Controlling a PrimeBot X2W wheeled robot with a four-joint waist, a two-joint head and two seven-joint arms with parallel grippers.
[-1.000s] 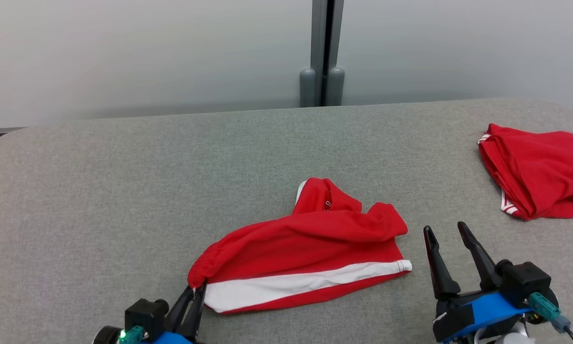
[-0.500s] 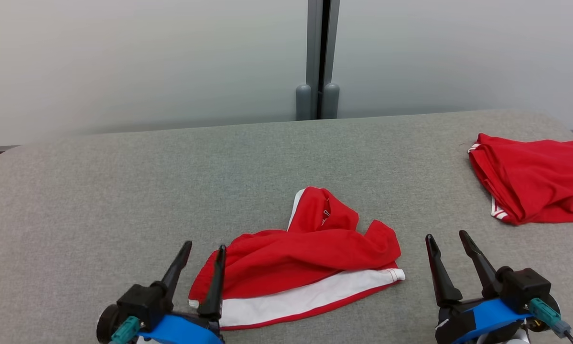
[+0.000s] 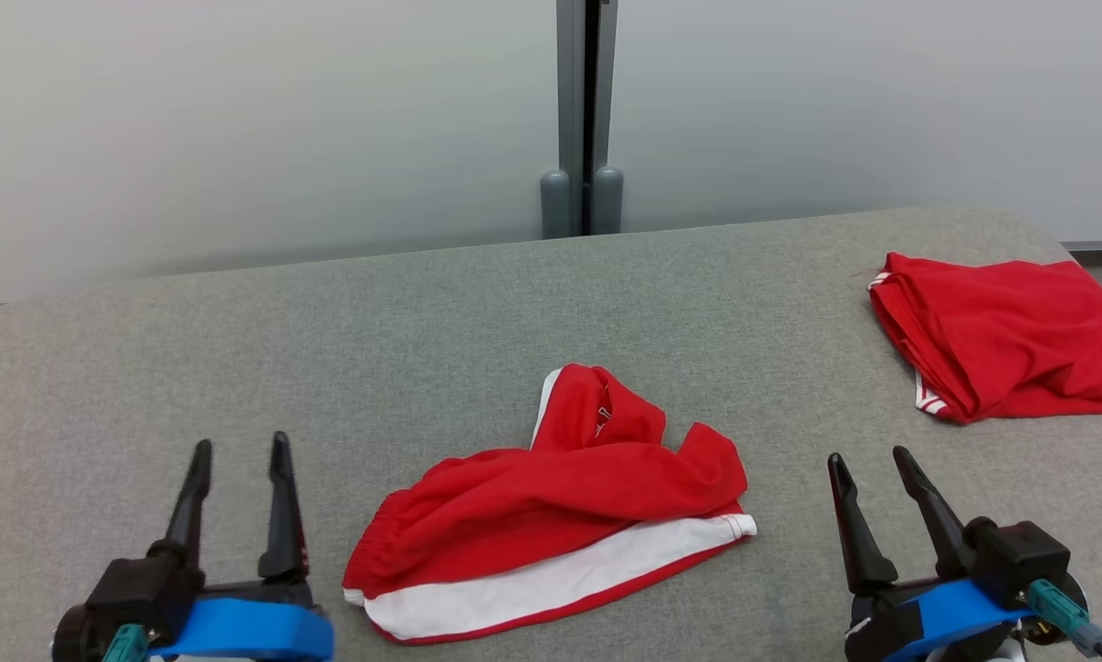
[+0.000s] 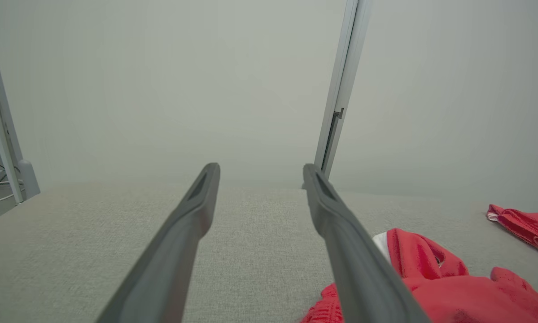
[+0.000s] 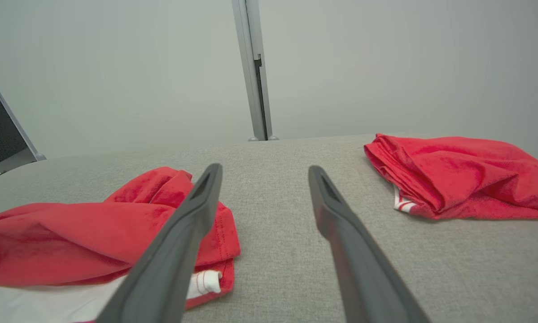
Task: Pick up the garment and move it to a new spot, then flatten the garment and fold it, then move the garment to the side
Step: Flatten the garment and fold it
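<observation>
A: Head view shows the garment [image 3: 551, 496] crumpled on the table [image 3: 330, 322], near its front edge, between the two grippers and touching neither.

B: And the jaws?

A: Left gripper [image 3: 242, 443] and right gripper [image 3: 867, 456] are both spread wide and empty, one on either side of the cloth.

B: So flattening looks like the step in hand. How to do it well?

A: I'd pinch the waistband [image 3: 378, 538] at its left end with the left gripper. The right takes the hem corner [image 3: 742, 526] at the end of the stripe [image 3: 551, 579]. Come in low, then draw apart evenly so the bunched upper fold opens.

B: Risks?

A: A deep bite through every layer would likely drag the heap rather than spread it. Also keep clear of the red pile [image 3: 1001, 336] at far right.
</observation>
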